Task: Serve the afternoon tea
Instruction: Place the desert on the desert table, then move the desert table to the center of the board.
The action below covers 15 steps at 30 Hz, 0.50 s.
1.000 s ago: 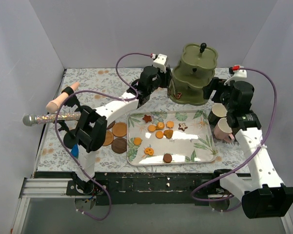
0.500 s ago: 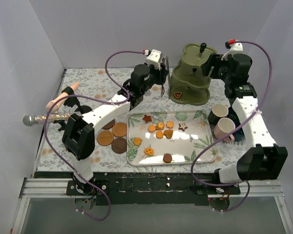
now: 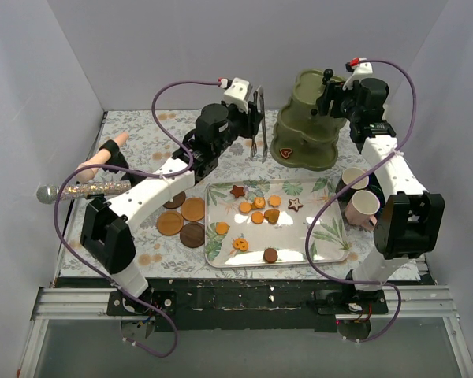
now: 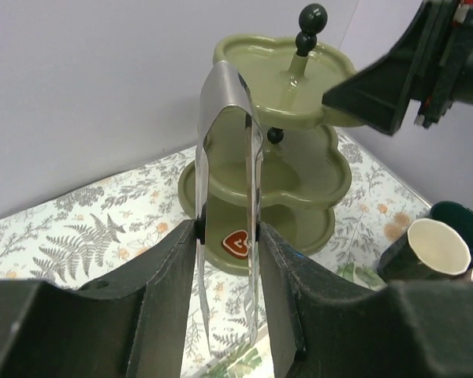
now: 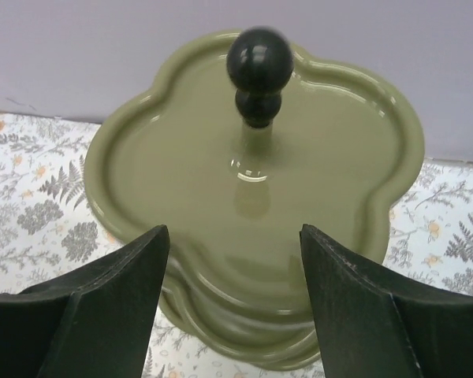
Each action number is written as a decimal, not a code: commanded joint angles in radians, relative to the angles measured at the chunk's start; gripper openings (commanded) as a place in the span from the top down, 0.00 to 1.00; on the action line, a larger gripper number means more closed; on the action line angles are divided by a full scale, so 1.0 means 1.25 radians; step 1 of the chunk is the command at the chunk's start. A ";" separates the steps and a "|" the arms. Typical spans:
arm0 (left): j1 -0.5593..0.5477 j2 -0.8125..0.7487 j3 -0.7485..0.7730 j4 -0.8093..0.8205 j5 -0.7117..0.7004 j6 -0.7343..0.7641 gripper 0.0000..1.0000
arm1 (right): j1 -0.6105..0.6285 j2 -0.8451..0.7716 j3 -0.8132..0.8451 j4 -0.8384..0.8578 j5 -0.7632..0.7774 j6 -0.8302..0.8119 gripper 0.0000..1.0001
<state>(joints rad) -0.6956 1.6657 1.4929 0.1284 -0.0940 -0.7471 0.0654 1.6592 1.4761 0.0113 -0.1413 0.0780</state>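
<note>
The olive-green three-tier stand with a black knob stands at the back of the table; one heart biscuit lies on its bottom tier. My left gripper is shut on the metal tongs, held upright left of the stand. My right gripper is open above the top tier, the knob ahead of the fingers. Several orange and brown biscuits lie on the leaf-print tray. Four brown coasters lie left of the tray. Mugs stand at the right.
A glittery microphone and a skin-coloured toy hand lie at the table's left edge. White walls close the back and sides. Purple cables loop over both arms.
Both arms have risen and moved back. My left gripper lifted the tongs away from the stand's bottom tier. My right gripper moved from beside the mugs up to the stand's top.
</note>
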 commanded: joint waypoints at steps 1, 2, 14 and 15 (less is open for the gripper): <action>0.003 -0.075 -0.027 -0.028 -0.006 0.016 0.65 | -0.002 0.029 0.056 0.116 -0.002 -0.027 0.25; 0.003 -0.084 -0.032 -0.031 -0.007 0.018 0.65 | -0.003 0.040 0.066 0.122 -0.002 -0.026 0.25; 0.003 -0.195 -0.133 -0.045 -0.043 0.039 0.65 | -0.002 0.186 0.198 0.121 -0.045 -0.022 0.35; 0.003 -0.201 -0.138 -0.045 -0.045 0.042 0.65 | -0.002 0.189 0.200 0.126 -0.049 -0.021 0.38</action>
<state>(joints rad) -0.6952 1.4982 1.3376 0.0643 -0.1192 -0.7185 0.0654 1.8839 1.6554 0.1001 -0.1677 0.0616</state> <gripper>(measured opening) 0.355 0.660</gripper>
